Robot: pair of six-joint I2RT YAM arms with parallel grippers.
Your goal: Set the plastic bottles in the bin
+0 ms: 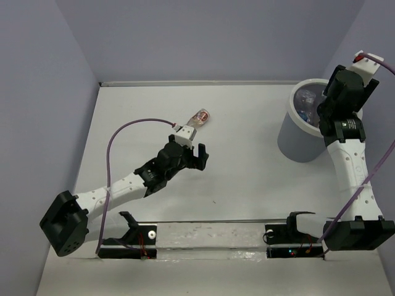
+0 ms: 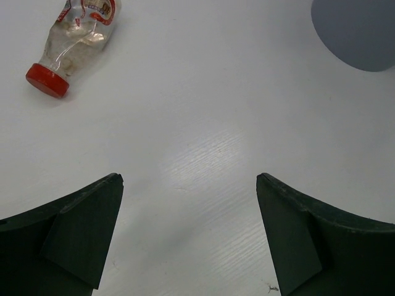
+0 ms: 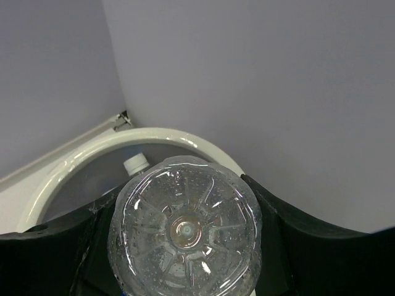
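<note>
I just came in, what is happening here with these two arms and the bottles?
The right claw is shut on a clear bottle, holding it over the bin, where at least one white-capped bottle already lies. The left claw is open and empty above the table. The red-capped bottle lies on its side nearby, not yet picked up.

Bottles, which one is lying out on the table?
The tiny red-capped bottle, on its side just ahead of the open left gripper. The clear bottle is off the table, held in the right gripper above the bin.
</note>
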